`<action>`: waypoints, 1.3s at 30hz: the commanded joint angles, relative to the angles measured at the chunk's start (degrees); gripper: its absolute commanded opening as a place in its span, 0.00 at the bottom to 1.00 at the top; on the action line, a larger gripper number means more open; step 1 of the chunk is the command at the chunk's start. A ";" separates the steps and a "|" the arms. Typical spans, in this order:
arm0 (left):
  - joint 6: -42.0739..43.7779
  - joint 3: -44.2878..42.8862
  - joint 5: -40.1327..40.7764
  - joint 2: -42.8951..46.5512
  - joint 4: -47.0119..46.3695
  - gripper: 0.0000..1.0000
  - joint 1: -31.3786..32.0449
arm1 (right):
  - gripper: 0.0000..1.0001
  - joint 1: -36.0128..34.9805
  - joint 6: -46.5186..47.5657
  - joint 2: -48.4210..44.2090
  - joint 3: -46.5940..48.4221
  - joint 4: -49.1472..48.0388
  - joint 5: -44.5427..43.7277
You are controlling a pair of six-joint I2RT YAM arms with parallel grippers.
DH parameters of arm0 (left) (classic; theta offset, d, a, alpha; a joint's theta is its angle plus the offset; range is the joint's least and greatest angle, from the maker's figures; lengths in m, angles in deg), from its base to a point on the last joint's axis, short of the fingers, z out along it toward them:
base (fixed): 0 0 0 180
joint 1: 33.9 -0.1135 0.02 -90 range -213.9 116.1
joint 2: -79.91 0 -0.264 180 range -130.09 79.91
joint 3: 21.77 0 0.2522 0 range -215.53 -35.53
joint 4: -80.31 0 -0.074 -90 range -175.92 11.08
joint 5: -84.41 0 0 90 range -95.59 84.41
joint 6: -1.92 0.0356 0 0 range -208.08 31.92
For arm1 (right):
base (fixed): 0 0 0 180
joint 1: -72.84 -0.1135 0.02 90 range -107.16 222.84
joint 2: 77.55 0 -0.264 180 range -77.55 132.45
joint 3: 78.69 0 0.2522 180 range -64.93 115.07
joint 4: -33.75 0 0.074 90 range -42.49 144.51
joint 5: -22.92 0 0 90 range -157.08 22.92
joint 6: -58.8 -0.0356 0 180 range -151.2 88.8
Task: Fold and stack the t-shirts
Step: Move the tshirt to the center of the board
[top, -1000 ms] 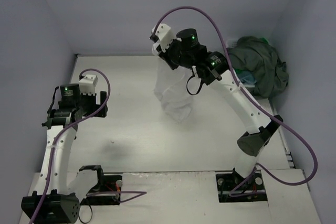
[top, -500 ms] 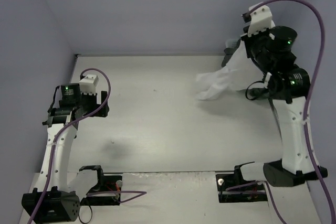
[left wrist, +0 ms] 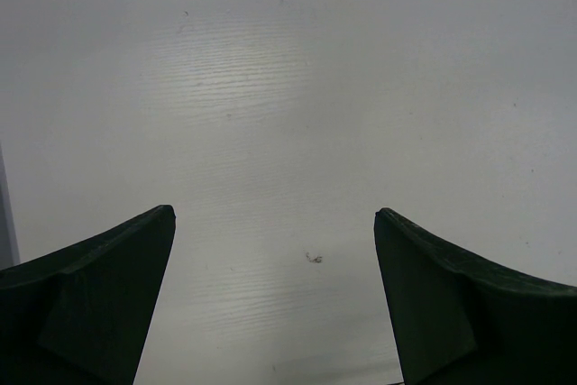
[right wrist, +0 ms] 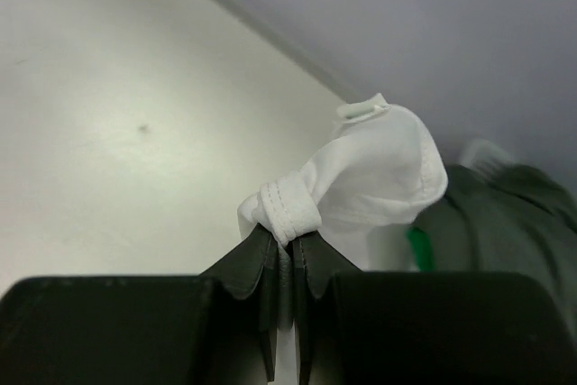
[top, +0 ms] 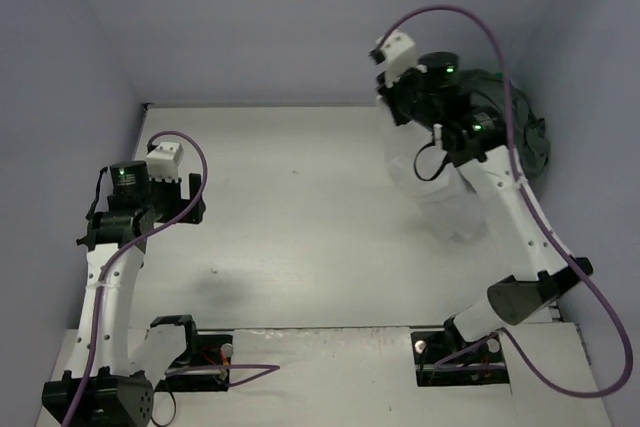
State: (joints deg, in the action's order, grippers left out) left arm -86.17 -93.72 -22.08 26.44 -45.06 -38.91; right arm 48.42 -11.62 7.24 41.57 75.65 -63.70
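The right gripper (right wrist: 281, 242) is clamped tight on a rolled, stitched hem of the white t-shirt (right wrist: 379, 169), its dark fingers (right wrist: 248, 268) pressed together with the cloth pinched between them; the left gripper (left wrist: 275, 299) stands spread wide and holds nothing, its two dark fingers (left wrist: 90, 304) well apart over the bare white table (left wrist: 288, 87).

Only the right wrist view shows the pinch itself, along with a sliver of bright green t-shirt (right wrist: 416, 250) tucked against the dark olive-grey t-shirt (right wrist: 509, 223) behind the white one; a small white tab (right wrist: 365, 110) sits on the upper edge of the white cloth, too blurred to read.

Only the top view shows the whole layout: the right gripper (top: 392, 105) is raised high at the back right, with the white t-shirt (top: 440, 197) hanging from it in a long drape; whether its lower end touches the table (top: 300, 237) cannot be told; the dark olive-grey t-shirt (top: 520, 117) lies heaped in the far right corner, partly behind the arm; the left gripper (top: 190, 199) hangs low at the left side, well apart from all the cloth.
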 commanded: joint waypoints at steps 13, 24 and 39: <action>-1.30 -1.13 -2.23 -0.57 -3.60 0.86 -2.98 | 0.00 2.71 -8.93 4.07 17.86 -2.92 24.83; -1.21 -1.22 -4.51 0.39 -2.54 0.86 -4.21 | 0.99 6.58 -3.58 0.19 -7.60 -4.76 15.10; -1.12 -1.40 -12.59 -2.42 -2.28 0.86 -3.78 | 0.98 -4.13 -1.02 -1.56 -25.90 -5.02 4.45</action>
State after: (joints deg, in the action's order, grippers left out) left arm -87.04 -92.98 -30.27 24.97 -45.72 -42.65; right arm 48.35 -12.89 8.20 17.38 73.00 -56.88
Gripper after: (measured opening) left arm 0.858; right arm 0.988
